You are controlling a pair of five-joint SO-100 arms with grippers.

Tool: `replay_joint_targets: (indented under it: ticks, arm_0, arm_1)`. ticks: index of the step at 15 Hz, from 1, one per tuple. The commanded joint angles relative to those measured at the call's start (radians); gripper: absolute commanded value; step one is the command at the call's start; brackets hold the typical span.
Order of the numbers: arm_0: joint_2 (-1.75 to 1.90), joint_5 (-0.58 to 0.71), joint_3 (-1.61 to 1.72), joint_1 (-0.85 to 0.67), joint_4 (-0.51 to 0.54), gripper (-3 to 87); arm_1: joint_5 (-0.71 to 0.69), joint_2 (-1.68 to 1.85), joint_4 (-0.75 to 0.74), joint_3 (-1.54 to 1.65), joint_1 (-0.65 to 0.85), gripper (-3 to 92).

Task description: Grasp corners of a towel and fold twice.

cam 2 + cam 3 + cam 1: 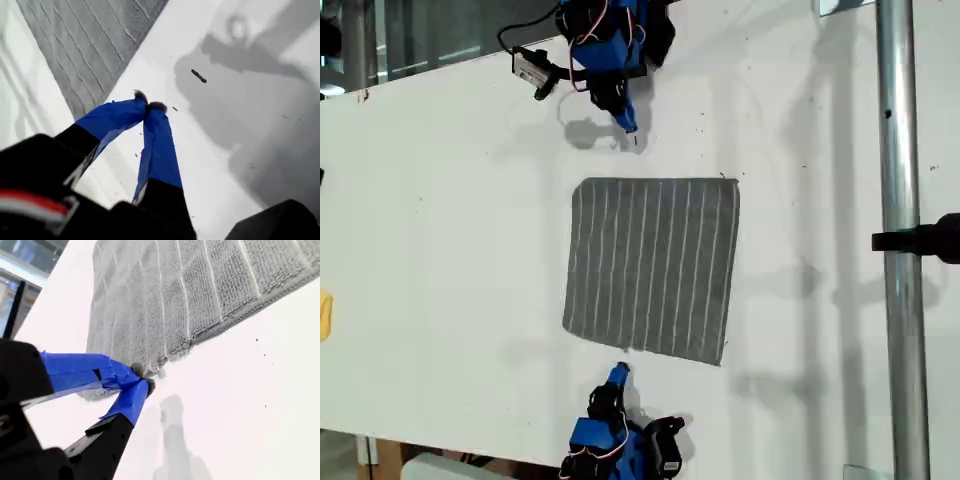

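The grey towel (655, 265) with thin white stripes lies flat and unfolded on the white table (440, 220). All of its corners rest on the table, for example one (736, 181) at the far side and one (721, 362) at the near side. My first gripper (628, 126) (149, 106) is shut with nothing in it, a short way beyond the towel (95, 45) at the exterior view's top. My second gripper (619, 372) (142, 376) is also shut and holds nothing. It hovers close to the edge of the towel (200, 285) at the exterior view's bottom.
A metal pole (900, 240) with a black clamp (920, 240) runs down the exterior view's right. A yellow object (324, 315) pokes in at that view's left edge. A small dark mark (198, 76) sits on the table near my first gripper.
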Motion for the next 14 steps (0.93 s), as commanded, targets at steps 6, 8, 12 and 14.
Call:
replay_joint_targets:
  ticks: [6, 8, 12, 14]
  arm_0:
    - [-0.002, 0.003, 0.005, -0.003, -0.003, -1.9]
    - [-0.002, -0.002, 0.005, -0.003, -0.005, -1.8]
    - [-0.002, -0.051, 0.005, -0.002, 0.011, -2.7]
    - [-0.002, -0.063, 0.005, 0.003, 0.017, -2.7]
  arm_1:
    - [0.009, 0.003, 0.008, -0.008, 0.000, -0.2]
    - [0.009, 0.003, 0.006, -0.008, 0.000, -0.2]
    - [0.009, 0.003, -0.037, -0.014, -0.009, -0.2]
    - [-0.005, 0.003, -0.072, -0.058, -0.023, -0.3]
